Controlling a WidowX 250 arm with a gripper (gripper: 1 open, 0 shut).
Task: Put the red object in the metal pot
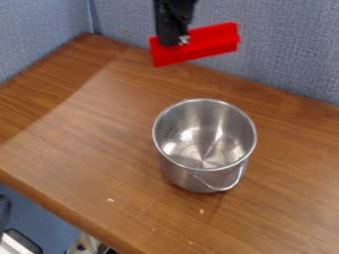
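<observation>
1. Fingers (176,38) of the dark gripper (173,30) come down from the top edge and pinch the red object (196,45) near its left end, closed tight on it.
2. Most of the red object sticks out to the right of the fingers, while only a short stub shows on their left; one dark fingertip overlaps the bar's upper face.
3. Lifted clear of the table (79,109), the red object hangs in the air in front of the blue-grey wall (284,40), its long axis tilted so the right end sits a little higher than the left.
4. In this view the bar sits above the metal pot (203,144) and a little to the left of its middle, well apart from it, with bare table between them.
5. The red object is a plain, bright red rectangular bar with flat faces and square edges; its surface looks smooth and matte.
6. The metal pot is a shiny silver cylinder, open at the top, standing upright on the table; its inner wall and floor show soft reflections, and nothing lies inside.
7. A thin wire handle (219,184) hangs down against the pot's near side.
8. The table is brown wood with a visible grain and a slight sheen, its near edge running diagonally across the lower left.
9. The wall behind has a fine, fabric-like texture.
</observation>
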